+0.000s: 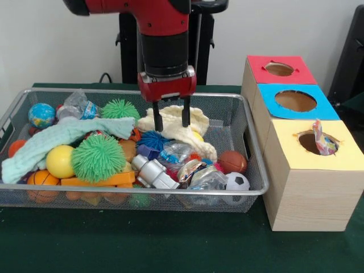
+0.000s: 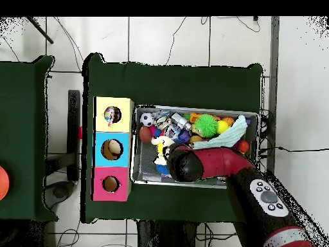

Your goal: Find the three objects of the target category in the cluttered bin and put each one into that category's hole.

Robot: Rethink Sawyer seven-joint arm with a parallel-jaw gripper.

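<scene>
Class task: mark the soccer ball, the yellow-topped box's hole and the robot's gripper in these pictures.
soccer ball (image 1: 237,181), front view, on its white-and-black face.
yellow-topped box's hole (image 1: 307,141), front view, on its dark opening left of the wrapper.
gripper (image 1: 170,120), front view, midway between its black fingertips.

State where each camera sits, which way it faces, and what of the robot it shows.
Front view: across the table, facing the wire bin and three-hole box; arm and open gripper come down from above.
Overhead view: above, looking straight down; arm reaches up from the bottom.
Both show bin, box and arm.
</scene>
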